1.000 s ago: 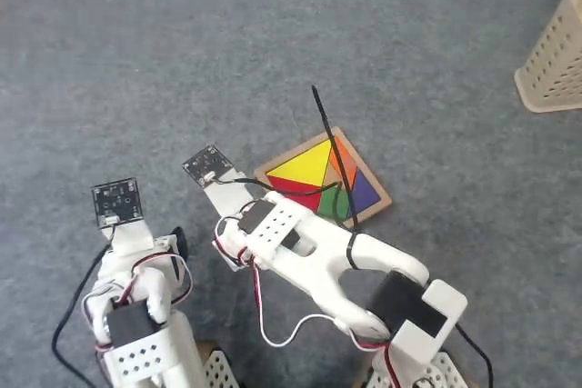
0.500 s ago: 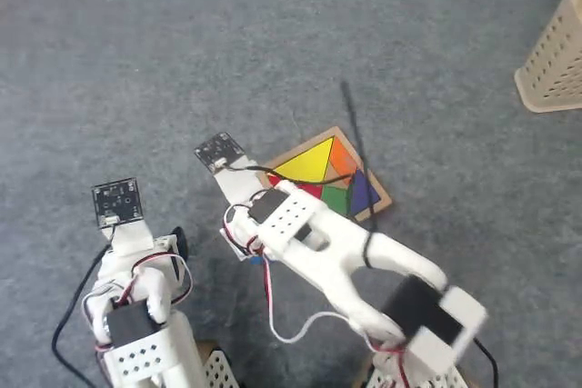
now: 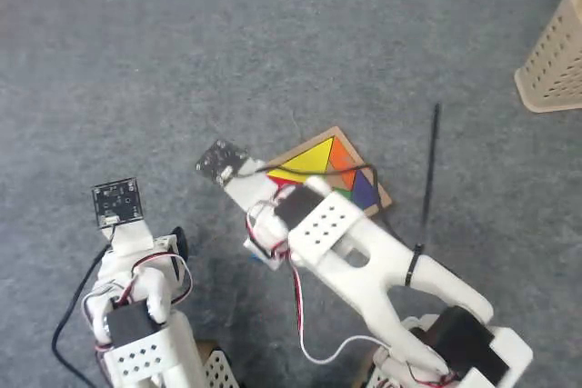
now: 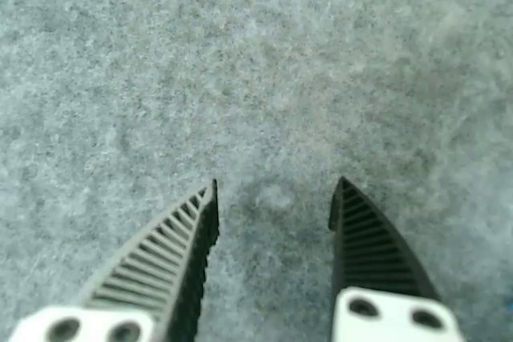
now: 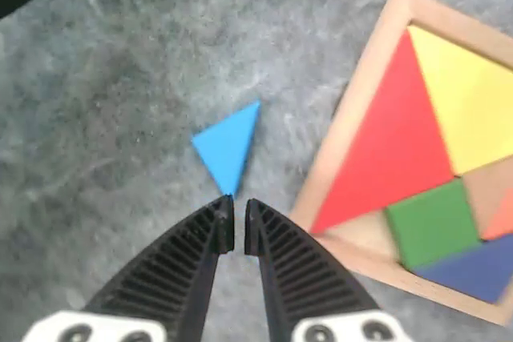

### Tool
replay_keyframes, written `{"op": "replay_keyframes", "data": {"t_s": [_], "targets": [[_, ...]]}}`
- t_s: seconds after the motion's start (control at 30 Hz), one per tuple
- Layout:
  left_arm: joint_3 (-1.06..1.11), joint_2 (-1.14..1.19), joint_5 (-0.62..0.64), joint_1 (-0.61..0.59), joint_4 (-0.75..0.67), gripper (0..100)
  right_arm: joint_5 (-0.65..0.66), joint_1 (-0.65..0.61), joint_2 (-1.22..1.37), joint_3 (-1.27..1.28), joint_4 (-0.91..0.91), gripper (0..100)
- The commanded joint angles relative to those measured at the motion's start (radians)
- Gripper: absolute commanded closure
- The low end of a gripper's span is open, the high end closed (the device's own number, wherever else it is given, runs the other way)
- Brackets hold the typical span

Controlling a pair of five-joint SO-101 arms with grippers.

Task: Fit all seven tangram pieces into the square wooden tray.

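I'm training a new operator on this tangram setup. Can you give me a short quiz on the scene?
1. True or false: the light blue triangle lies on the carpet, outside the wooden tray.
2. The left tool stands open over: A bare carpet; B the tray; C the triangle.
3. Fill in: inside the tray, the yellow triangle borders a large ___ triangle.
Key: 1 true; 2 A; 3 red.

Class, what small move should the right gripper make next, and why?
Probably open and ease forward over the light blue triangular piece: the right gripper sits nearly shut at its tip, and the square wooden tray has a bare gap.
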Motion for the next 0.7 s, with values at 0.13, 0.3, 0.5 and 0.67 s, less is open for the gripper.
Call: {"op": "replay_keyframes", "data": {"t_s": [0.13,0.3,0.5,0.67], "targets": [[-0.013,-0.020,-0.006,-0.005,0.003,78,-0.112,-0.131,-0.058,0.163,-0.302,97.0],[-0.013,-0.020,-0.006,-0.005,0.003,78,-0.114,-0.153,-0.010,0.189,-0.321,85.3],[-0.013,-0.020,-0.006,-0.005,0.003,78,-0.114,-0.145,0.116,0.186,-0.367,81.1],[-0.013,-0.020,-0.006,-0.005,0.003,78,-0.114,-0.142,0.148,0.173,-0.375,81.1]]}}
